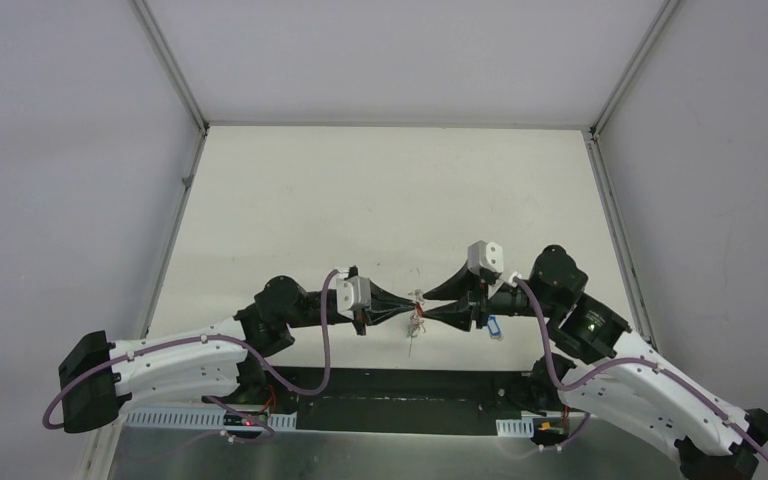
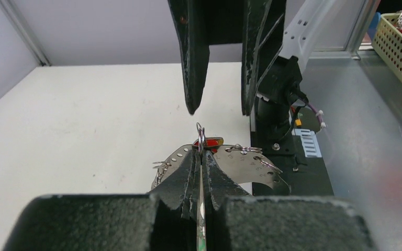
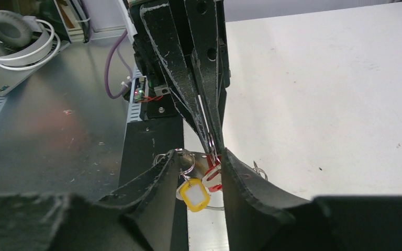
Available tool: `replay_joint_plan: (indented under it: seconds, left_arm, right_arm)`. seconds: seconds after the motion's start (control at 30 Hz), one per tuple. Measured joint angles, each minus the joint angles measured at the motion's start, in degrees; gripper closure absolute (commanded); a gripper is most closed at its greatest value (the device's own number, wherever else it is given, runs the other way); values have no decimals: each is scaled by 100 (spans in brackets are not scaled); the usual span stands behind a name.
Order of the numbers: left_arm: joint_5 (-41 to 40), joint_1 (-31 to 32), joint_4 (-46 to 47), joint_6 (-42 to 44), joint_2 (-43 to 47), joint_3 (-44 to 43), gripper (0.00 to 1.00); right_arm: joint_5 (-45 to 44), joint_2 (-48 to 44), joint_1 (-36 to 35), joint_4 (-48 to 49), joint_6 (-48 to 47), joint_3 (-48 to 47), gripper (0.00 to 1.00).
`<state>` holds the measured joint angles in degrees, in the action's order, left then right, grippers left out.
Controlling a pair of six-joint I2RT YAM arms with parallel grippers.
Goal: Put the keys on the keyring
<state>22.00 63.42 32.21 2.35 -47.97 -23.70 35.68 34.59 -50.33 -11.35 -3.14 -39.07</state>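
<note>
The keyring [image 2: 254, 168] is held up off the tabletop [image 2: 84, 115], pinched at its rim in my tightly closed left hand [image 2: 201, 152], a small split ring [image 2: 201, 137] standing up just past its tips with a red tag [image 2: 213, 141] right behind it. My right hand [image 2: 217, 109] faces it with jaws apart, holding nothing, just above that ring. I judge the metal thin, light, stiff and slick, the tags free to swing, so I would take the little ring squarely by its edge, not by a dangling tag.
</note>
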Motion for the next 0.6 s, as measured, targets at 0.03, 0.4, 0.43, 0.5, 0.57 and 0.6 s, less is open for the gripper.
replay_joint_plan:
  seconds: [0.03, 0.4, 0.43, 0.5, 0.57, 0.6]
  left_arm:
    - [37, 0, 105, -2, 0, 15, 100]
    - [245, 0, 385, -15, -2, 17, 100]
    - [249, 0, 382, -24, -2, 17, 100]
    - [264, 0, 363, -42, 0, 17, 100]
    - [267, 0, 332, -59, 0, 17, 100]
    - [267, 0, 317, -70, 0, 17, 100]
  right_arm:
    - [90, 61, 0, 85, -15, 0, 67]
    - [431, 472, 0, 431, -39, 0, 98]
    - [437, 476, 0, 435, -52, 0, 100]
    - [455, 490, 20, 431, -44, 0, 100]
    - [468, 520, 28, 428, -42, 0, 100]
    - [470, 522, 28, 422, -44, 0, 100]
